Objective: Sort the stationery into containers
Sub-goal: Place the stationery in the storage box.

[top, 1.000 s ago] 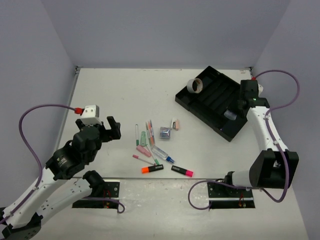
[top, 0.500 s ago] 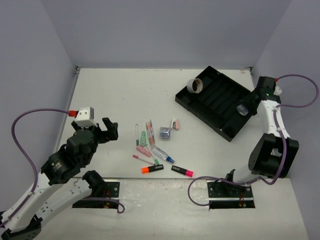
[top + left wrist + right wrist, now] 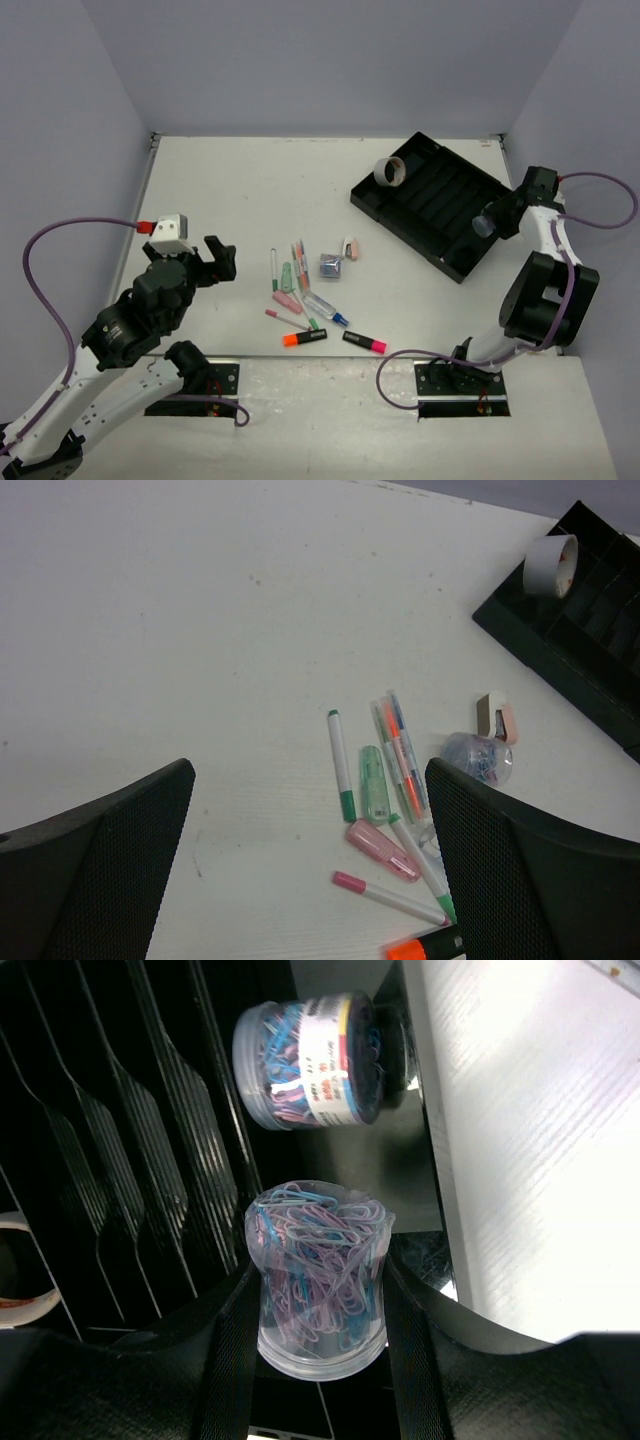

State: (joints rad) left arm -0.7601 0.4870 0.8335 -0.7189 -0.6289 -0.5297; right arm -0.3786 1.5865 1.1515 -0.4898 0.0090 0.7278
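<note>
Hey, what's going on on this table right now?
The right end effector is shut on a clear tub of paper clips, holding it over the black tray. A second tub lies on its side in one compartment, and a tape roll sits at a corner. The left end effector hangs open, holding nothing. Pens and highlighters lie loose mid-table.

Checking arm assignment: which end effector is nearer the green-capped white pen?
Left. The left end effector sits just left of the green-capped white pen; the right end effector is over the black tray, holding a paper clip jar.
</note>
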